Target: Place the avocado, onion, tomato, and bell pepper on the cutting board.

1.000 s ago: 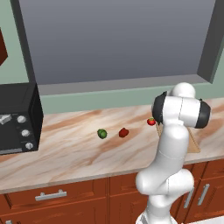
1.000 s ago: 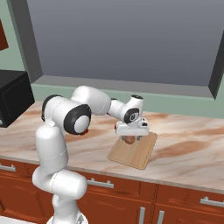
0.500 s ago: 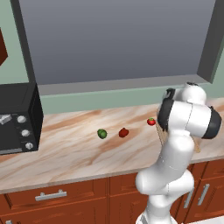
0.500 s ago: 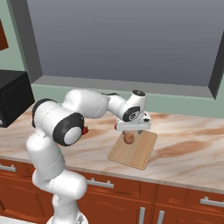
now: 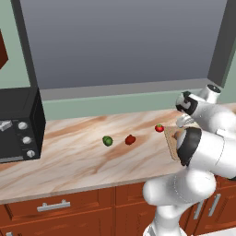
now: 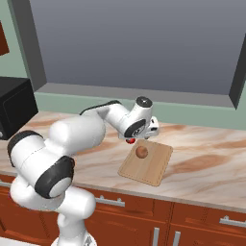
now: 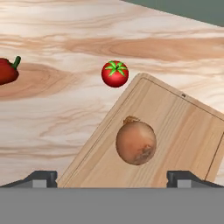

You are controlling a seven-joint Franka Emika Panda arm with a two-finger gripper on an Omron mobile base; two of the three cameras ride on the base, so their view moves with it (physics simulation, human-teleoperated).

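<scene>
The brownish onion (image 7: 136,142) lies on the tan cutting board (image 7: 181,127), free of any grip. My gripper (image 7: 112,177) hangs open well above it, its fingertips (image 7: 42,177) spread wide and clear of the onion. Off the board's corner sits the bright red tomato (image 7: 115,73), and the darker bell pepper (image 7: 6,71) lies farther along the counter. In the left base view the avocado (image 5: 107,140), bell pepper (image 5: 130,139) and tomato (image 5: 159,128) form a row leading to the board (image 5: 171,139). From the right, the gripper (image 6: 153,130) is above the onion (image 6: 141,152) and board (image 6: 155,169).
A black toaster oven (image 5: 18,124) stands at the counter's left end. The marble counter (image 5: 78,156) runs along a green wall with a wide window ledge (image 5: 120,90) behind. My own arm's elbow (image 5: 203,147) covers most of the board in the left base view.
The gripper has lifted off the onion, which stays on the board. The arm's elbow has swung lower and closer to the cameras.
</scene>
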